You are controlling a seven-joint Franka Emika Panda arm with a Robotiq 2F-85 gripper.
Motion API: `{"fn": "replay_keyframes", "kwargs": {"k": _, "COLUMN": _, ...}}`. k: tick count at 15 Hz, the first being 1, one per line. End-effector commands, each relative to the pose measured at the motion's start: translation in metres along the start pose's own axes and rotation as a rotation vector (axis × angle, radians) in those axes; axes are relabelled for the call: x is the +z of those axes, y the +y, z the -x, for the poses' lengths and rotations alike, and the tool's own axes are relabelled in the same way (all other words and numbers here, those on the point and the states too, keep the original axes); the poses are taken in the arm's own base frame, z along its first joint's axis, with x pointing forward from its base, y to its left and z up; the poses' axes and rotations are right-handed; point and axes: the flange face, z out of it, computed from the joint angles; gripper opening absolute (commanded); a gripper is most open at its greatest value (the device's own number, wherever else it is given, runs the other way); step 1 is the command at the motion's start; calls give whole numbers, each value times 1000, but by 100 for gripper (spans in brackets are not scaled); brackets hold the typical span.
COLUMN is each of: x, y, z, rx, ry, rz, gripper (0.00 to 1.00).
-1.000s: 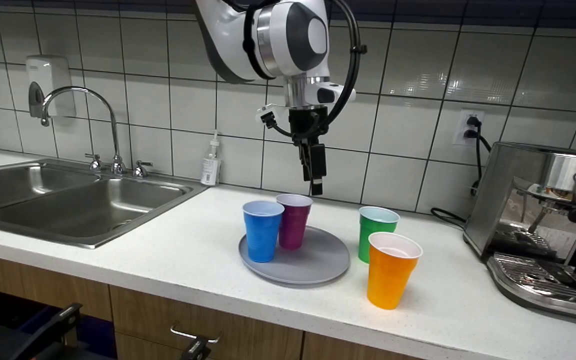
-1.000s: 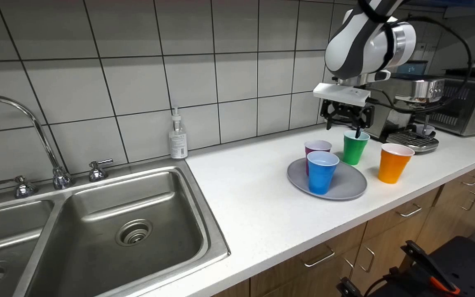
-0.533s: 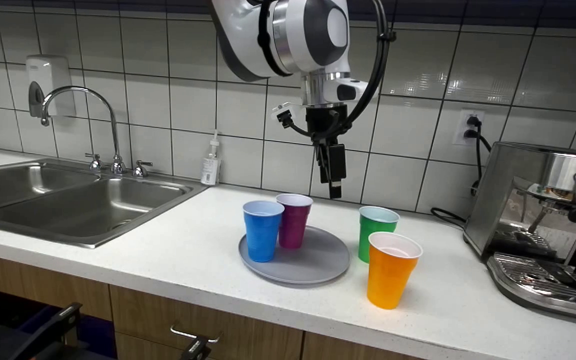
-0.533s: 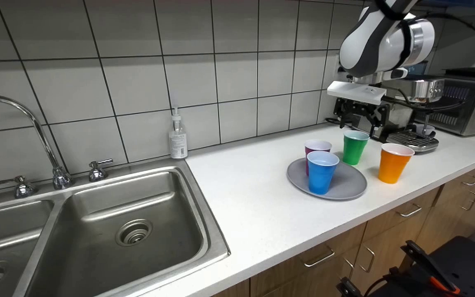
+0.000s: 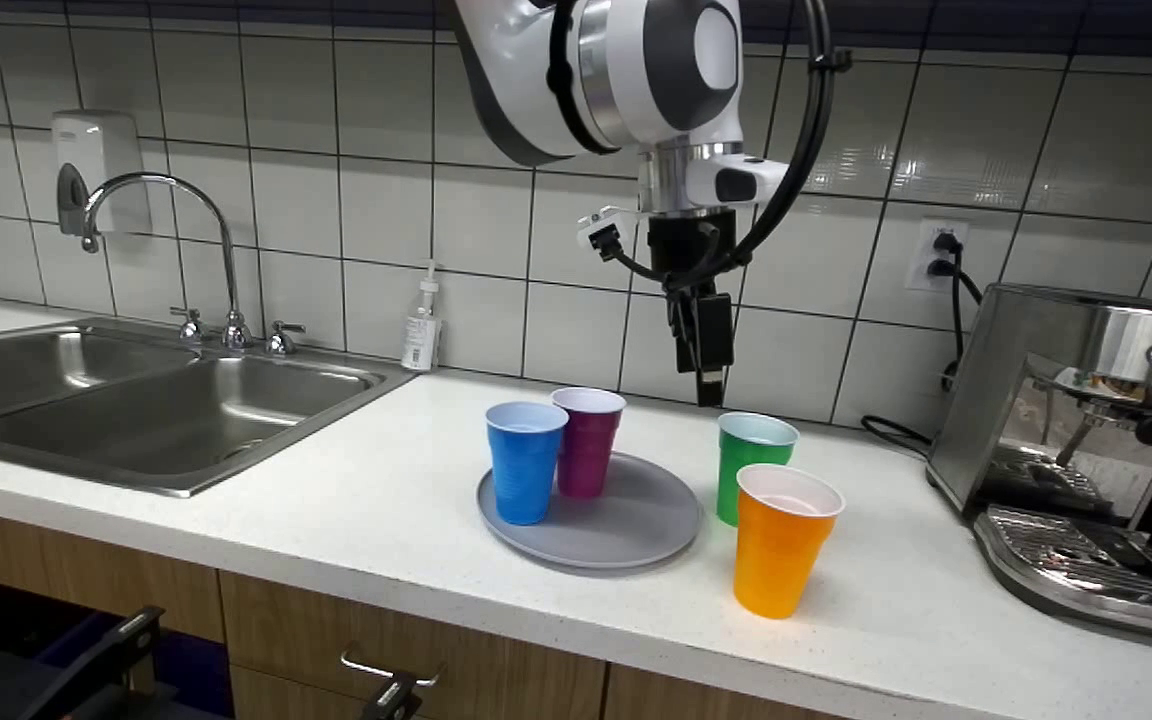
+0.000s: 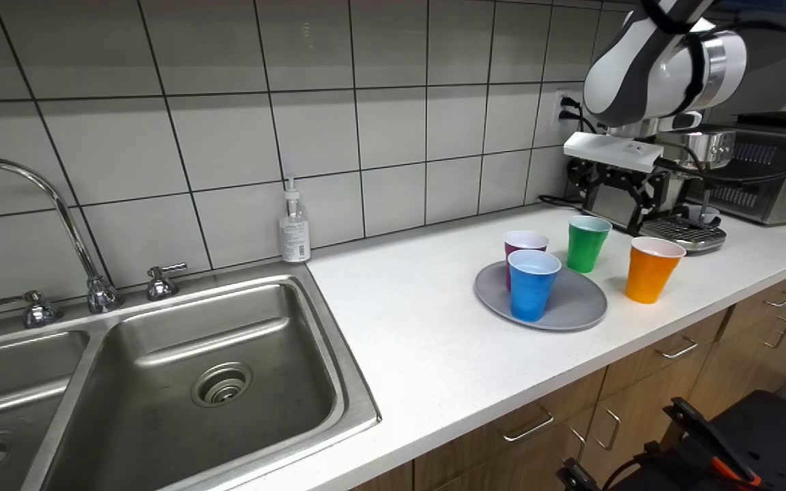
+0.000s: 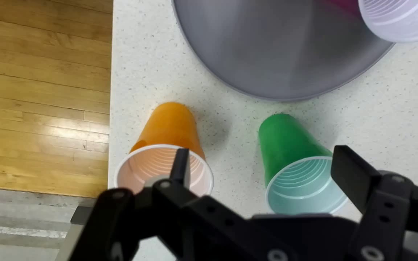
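Hovering wide-jawed, gripper (image 7: pixel 261 164) near green cup (image 7: pixel 287 148) (pale inside), blue cup (image 5: pixel 526 470) and purple cup (image 5: pixel 591 452) on plate (image 5: pixel 641 530)

Above the silver collar (image 5: pixel 662 180), the arm (image 5: pixel 521 60) is glossy white with dark grey panels (image 5: pixel 669 60) and a black strap (image 5: pixel 561 78); beside the collar, a thick black cable (image 5: pixel 814 128); below it, a black gripper (image 7: pixel 262 168) with round screws (image 7: pixel 372 253).

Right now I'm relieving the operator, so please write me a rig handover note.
Gripper: open, holding nothing, hanging near the tapered green plastic cup.
Done, apparently: tapered blue plastic cup and tapered purple plastic cup stand upright on the round gray plate.
Left to do, it seems: green cup and tapered orange plastic cup, upright on the white speckled countertop, off the plate.
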Motion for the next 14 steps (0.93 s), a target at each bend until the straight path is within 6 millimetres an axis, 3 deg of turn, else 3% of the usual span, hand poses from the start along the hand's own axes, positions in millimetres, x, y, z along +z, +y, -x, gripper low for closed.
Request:
{"fn": "replay_keyframes", "kwargs": {"k": 1, "x": 2, "y": 8, "z": -15, "rx": 13, "ry": 7, "rz": -19, "gripper": 100}}
{"fn": "replay_keyframes", "kwargs": {"k": 14, "x": 37, "y": 8, "z": -44, "rx": -1, "ry": 0, "rz": -23, "gripper": 100}}
